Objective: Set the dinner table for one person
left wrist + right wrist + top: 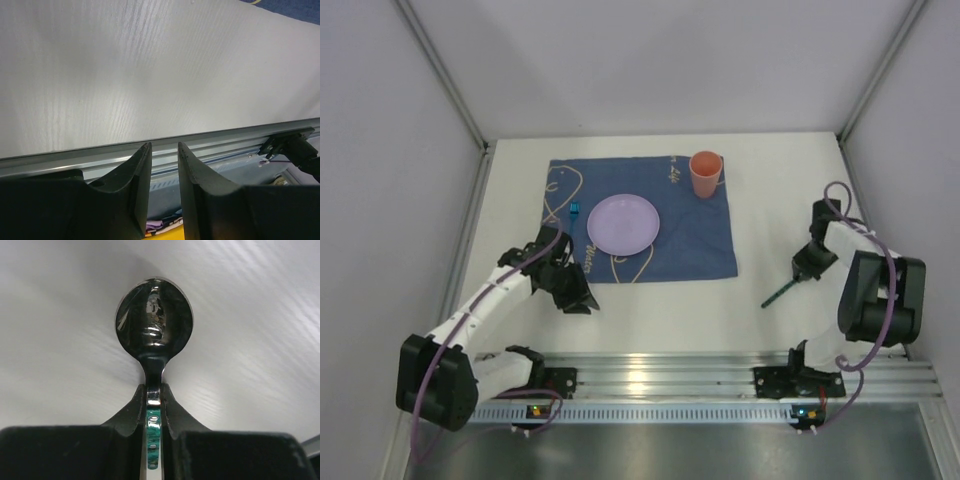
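Observation:
The white dinner table [660,315] carries a dark blue mat [695,235] with a lilac plate [623,222] and an orange cup [706,173] on it. A small bright-blue item [574,210] lies on the mat left of the plate. My right gripper [801,277] is shut on a metal spoon [780,293] with a green handle. It holds the spoon over the bare table right of the mat, and the bowl [154,315] sticks out past the fingertips [154,389]. My left gripper [576,298] is narrowly open and empty [164,146], just off the mat's near-left corner.
An aluminium rail [660,375] runs along the near table edge and shows in the left wrist view [225,140]. Grey walls close in the left, right and back sides. The mat's edge [295,9] shows at the top right of the left wrist view.

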`<state>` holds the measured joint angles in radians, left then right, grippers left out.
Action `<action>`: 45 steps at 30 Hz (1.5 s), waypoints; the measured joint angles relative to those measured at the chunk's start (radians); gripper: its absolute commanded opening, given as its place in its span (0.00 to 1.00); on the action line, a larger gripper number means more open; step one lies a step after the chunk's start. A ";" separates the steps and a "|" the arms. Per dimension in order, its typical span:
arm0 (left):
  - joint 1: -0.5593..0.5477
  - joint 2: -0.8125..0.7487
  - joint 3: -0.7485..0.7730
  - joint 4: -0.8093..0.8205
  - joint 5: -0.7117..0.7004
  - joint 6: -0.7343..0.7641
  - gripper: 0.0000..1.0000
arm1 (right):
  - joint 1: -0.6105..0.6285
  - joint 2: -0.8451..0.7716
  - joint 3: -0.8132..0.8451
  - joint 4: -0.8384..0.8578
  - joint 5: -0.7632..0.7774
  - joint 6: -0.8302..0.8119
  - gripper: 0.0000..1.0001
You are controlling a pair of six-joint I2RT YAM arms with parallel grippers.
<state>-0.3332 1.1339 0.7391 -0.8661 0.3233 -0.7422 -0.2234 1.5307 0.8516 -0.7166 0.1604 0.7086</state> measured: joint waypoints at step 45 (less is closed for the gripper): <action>-0.002 -0.481 0.177 -0.272 -0.225 -0.134 0.98 | 0.893 0.754 1.151 -0.250 0.177 -0.229 0.00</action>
<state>-0.3351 0.6525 0.9161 -1.1381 0.0986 -0.8764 0.6701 2.2845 2.0029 -0.9665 0.3378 0.4793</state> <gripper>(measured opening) 0.982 0.057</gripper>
